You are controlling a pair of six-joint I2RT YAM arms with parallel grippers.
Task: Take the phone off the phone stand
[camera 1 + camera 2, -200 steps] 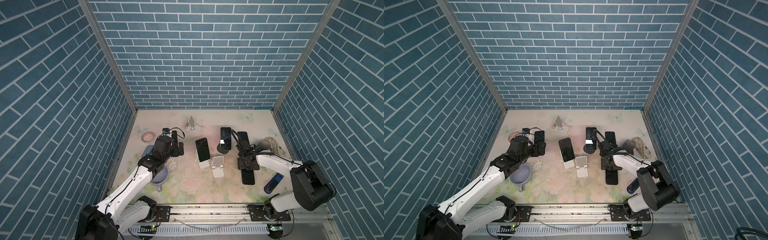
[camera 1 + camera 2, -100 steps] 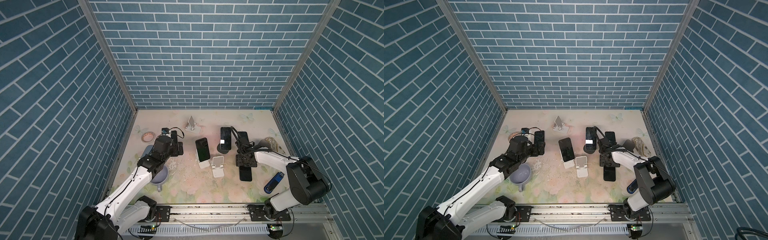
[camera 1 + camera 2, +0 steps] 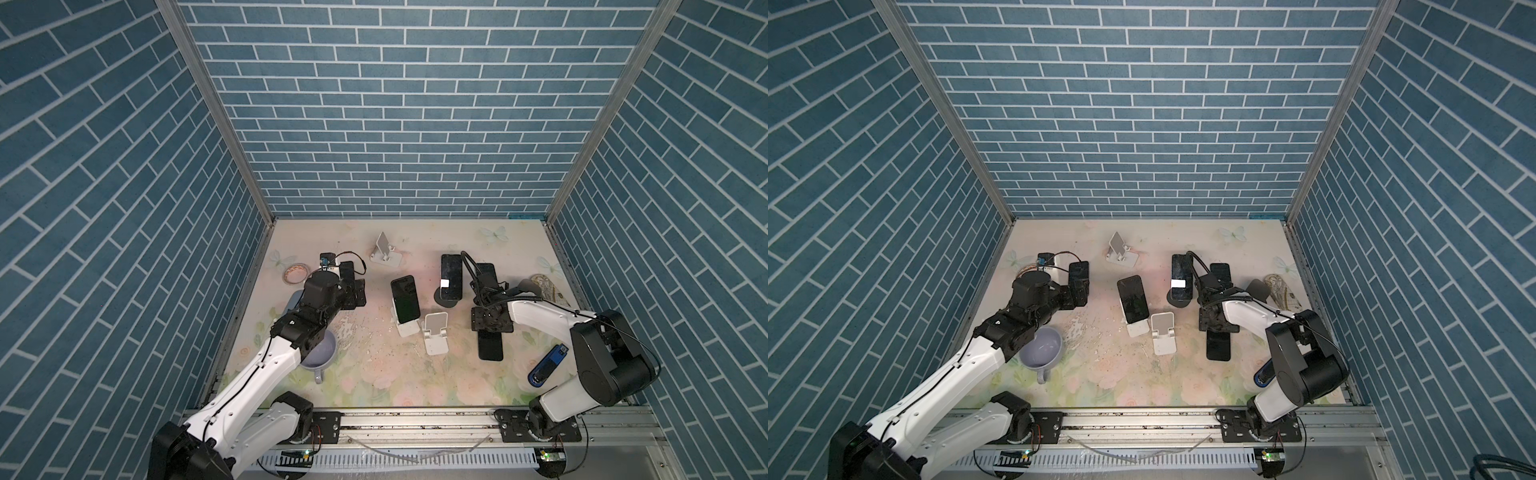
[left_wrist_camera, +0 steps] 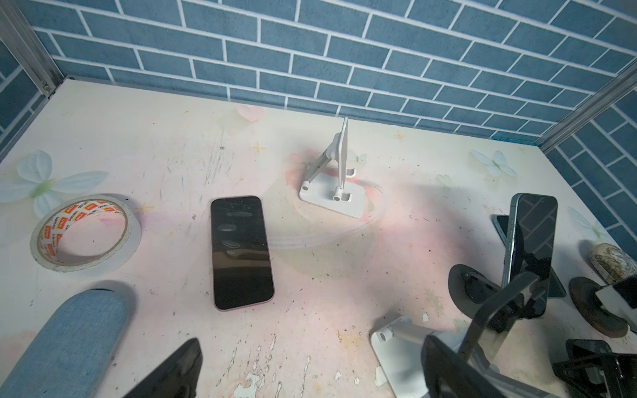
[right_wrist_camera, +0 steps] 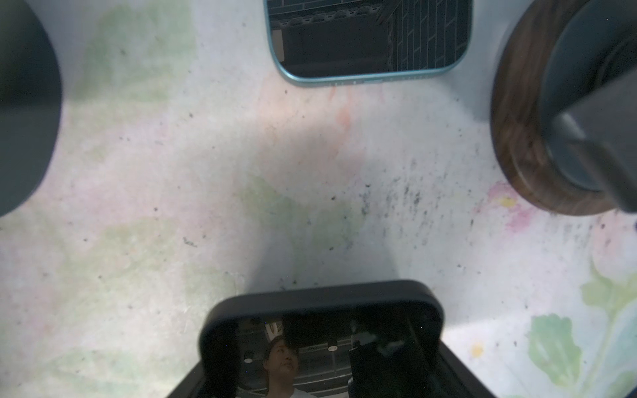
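Honestly, the right claw is clamped on one end of the black phone, off any stand and low over the table. The left claw gapes empty. Letting go while it's tilted could slap it down or bump the white stand. I count five phones and five stands.

Blk phone, screen up, just R of empty white stand

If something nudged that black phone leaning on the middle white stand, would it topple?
The phone looks rigid, so it should move as one piece. It leans steeply on a small white stand, so a nudge would probably tip it or drag the stand along. Its glossy screen likely feels slippery.
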